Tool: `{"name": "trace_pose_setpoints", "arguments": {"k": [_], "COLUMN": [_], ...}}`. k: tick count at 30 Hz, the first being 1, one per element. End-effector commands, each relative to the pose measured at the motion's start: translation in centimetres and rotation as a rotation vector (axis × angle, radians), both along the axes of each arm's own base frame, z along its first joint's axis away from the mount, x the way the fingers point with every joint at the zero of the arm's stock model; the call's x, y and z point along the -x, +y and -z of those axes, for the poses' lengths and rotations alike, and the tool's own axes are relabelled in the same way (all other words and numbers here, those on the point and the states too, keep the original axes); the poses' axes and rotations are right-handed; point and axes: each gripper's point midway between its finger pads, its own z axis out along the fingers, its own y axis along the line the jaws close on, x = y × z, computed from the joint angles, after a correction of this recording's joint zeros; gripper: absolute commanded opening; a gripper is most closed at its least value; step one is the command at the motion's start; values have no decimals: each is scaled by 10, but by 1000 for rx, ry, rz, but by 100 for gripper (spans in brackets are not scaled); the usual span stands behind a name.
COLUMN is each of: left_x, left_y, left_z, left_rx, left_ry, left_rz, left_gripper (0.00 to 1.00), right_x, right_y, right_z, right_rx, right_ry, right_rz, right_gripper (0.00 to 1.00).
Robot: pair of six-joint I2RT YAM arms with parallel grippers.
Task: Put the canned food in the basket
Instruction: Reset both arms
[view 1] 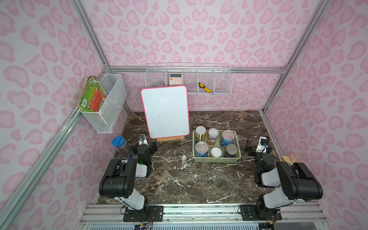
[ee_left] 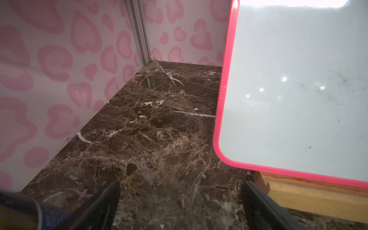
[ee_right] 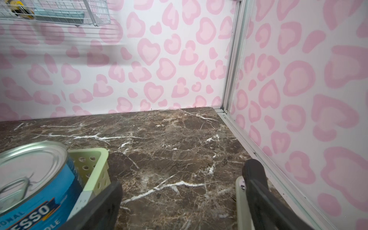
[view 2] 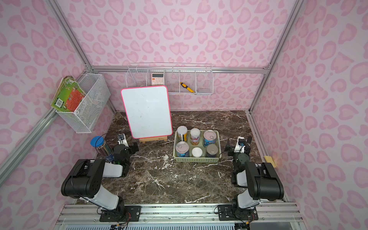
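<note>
Inside the basket stand all six cans, upright, just left of the right gripper, the nearer one. It and the left gripper gape empty.

I see a polished brown marble-look table, a matt pale green plastic basket, cans with shiny metal tops, a glossy whiteboard and its bare wooden stand.

Both arms sit folded low, left gripper and right gripper spread wide, empty.
</note>
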Motion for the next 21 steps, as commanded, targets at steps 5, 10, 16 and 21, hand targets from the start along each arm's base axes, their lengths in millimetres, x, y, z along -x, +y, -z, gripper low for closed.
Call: {"name": "trace_pose_setpoints", "arguments": {"k": [5,10,16,21], "left_x": [-1,-1,-1,-1], "left_y": [0,0,1,0], "left_z": [0,0,0,0], "left_rx": [9,9,10,11], "left_ry": [3,4,4,4], "left_rz": [0,1,0,2], "left_gripper": [100,99,99,99], "right_x": [-2,-4,-6,-8], "right_y": [-1,0,5,6], "right_z": [1,2,3,5], "right_rx": [0,8,24,28], "right_ry": [8,18,25,34], "right_rz": [15,13,-1,-7], "right_gripper": [100,100,100,100]}}
